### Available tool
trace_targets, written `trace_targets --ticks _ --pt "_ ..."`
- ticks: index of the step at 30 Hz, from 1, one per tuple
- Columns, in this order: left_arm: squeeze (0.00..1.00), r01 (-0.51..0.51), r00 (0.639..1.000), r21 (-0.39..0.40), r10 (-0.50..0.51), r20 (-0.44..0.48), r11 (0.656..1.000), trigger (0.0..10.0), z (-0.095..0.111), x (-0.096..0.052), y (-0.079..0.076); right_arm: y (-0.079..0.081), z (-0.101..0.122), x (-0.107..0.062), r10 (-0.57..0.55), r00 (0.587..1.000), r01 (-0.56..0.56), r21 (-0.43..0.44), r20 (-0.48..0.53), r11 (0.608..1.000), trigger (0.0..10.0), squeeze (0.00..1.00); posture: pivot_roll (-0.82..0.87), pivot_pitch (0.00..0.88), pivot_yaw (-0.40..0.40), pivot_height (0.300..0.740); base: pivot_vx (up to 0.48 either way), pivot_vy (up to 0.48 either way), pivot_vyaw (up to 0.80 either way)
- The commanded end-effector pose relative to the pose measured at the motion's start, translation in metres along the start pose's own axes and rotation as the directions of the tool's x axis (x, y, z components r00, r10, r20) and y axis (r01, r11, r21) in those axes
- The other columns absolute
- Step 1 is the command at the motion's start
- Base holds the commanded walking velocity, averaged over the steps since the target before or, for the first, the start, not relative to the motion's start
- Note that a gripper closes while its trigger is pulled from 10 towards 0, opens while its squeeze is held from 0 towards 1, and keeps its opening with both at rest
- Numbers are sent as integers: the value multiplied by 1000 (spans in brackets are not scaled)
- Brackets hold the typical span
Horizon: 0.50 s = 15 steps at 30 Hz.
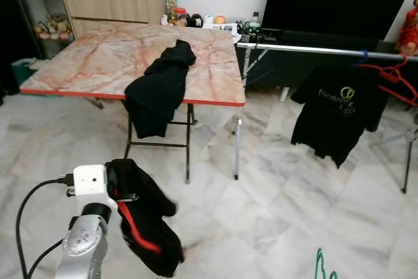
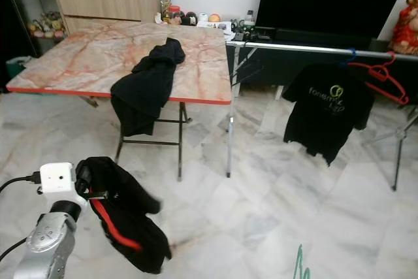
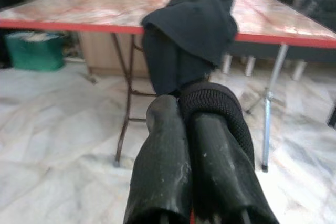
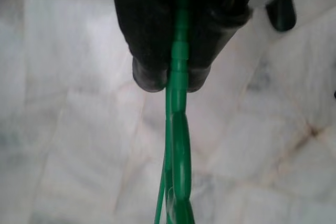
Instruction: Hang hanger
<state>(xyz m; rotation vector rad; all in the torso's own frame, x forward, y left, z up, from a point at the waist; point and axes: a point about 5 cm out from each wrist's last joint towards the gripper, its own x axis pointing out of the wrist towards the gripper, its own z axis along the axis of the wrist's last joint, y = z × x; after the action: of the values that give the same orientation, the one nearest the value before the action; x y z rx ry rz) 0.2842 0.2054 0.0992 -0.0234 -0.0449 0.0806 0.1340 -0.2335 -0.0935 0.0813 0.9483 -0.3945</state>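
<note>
My left gripper (image 3: pixel 181 109) is low at the left, shut on a black garment (image 1: pixel 149 225) that hangs from it near the floor; a red strip (image 1: pixel 135 228) shows inside the cloth. Its ribbed collar (image 3: pixel 218 106) wraps one finger. My right gripper (image 4: pixel 176 80) is shut on a green hanger (image 4: pixel 178 145), whose tip (image 1: pixel 321 264) pokes up at the lower right. Ahead on the right runs a silver clothes rail (image 1: pixel 313 49) with a black T-shirt (image 1: pixel 339 112) and red hangers (image 1: pixel 396 78) on it.
A folding table (image 1: pixel 91 63) with a marble top and red edge stands ahead, another black garment (image 1: pixel 163 83) draped over its front edge. A wooden cabinet (image 1: pixel 111 6) and small items line the back wall. Marble floor lies between me and the rail.
</note>
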Motion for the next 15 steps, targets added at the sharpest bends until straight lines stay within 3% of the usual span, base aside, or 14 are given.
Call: trace_targets --ticks 1,11,15 --pt "0 10 1000 23 -11 30 1000 10000 8 3 2 1 -2 0 3 1000 -2 7 -12 1000 10000 0 212 0 -34 740 0 480 0" --pt "0 16 1000 33 -17 24 999 10000 6 2 4 1 -3 0 10 1000 -9 4 -21 1000 10000 0 222 0 -35 740 0 455 0" --pt "0 36 999 28 -37 39 999 10000 7 0 1 1 -3 0 13 1000 -13 -2 -27 1000 10000 0 229 0 -41 740 0 0 0"
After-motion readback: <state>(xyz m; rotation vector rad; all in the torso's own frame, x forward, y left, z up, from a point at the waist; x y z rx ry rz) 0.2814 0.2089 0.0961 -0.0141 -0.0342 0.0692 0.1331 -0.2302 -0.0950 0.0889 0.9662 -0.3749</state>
